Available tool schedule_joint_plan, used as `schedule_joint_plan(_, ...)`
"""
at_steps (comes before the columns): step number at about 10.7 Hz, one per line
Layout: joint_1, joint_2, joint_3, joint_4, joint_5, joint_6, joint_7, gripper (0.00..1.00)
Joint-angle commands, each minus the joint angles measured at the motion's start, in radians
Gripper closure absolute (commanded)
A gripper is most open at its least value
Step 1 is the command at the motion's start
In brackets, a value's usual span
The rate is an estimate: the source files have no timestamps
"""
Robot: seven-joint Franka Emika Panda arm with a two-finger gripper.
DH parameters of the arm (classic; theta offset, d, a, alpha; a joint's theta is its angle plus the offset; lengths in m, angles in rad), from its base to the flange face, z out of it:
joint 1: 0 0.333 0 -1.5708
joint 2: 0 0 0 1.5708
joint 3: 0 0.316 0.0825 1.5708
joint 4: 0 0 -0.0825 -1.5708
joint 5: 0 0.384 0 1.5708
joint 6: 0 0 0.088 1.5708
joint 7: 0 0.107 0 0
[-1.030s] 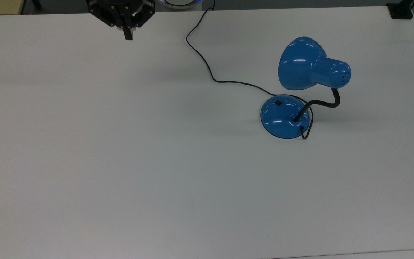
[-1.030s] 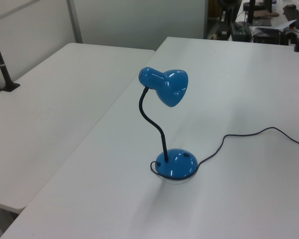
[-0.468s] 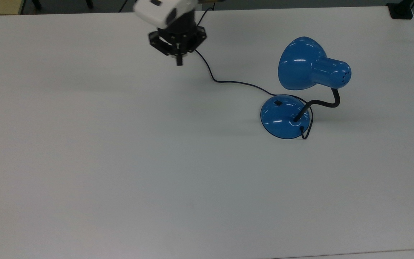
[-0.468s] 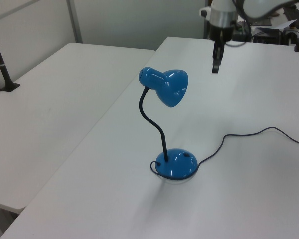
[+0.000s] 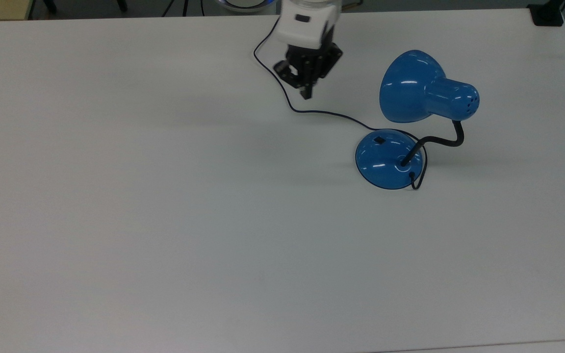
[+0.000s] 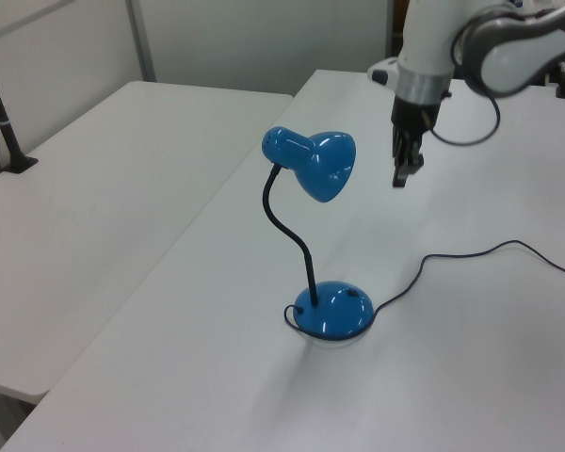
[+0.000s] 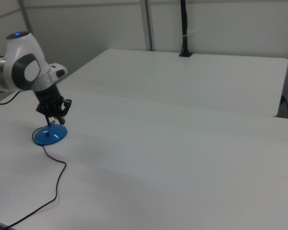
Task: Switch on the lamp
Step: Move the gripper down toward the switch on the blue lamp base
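Note:
The lamp stands unlit on the white table (image 5: 165, 220), toward the top view's right. Its glossy blue shade (image 5: 412, 88) hangs over a round blue base (image 5: 385, 159) on a black gooseneck (image 5: 442, 141). A small black switch (image 5: 378, 140) sits on the base. A thin black cord (image 5: 312, 112) runs away to the table's far edge. My gripper (image 5: 306, 93) hovers over the cord, up and left of the base, shut on nothing. In the left view the gripper (image 6: 399, 177) hangs right of the shade (image 6: 320, 165), well above the base (image 6: 334, 309). In the right view the gripper (image 7: 51, 122) is just above the base (image 7: 50, 135).
A black clamp (image 5: 546, 14) sits on the table's far right corner in the top view. A second white table (image 6: 94, 188) adjoins on the left view's left, with a black post (image 6: 5, 122) clamped to it. Wide bare tabletop lies left of and in front of the lamp.
My gripper has swept from the far edge at the top view's upper left rightward and down toward the lamp. The lamp and cord have not moved.

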Motion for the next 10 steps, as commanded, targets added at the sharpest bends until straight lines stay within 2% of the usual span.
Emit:
schedule_joint_plan(1,0.081,0.013,-0.014,-0.065,0.009,0.143,-0.033,1.00)
schedule_joint_plan(5,0.131,0.114,-0.001,-0.063,0.009,0.306,-0.032,1.00)
schedule_joint_plan(10,0.128,0.203,0.046,-0.059,0.009,0.482,-0.035,1.00)
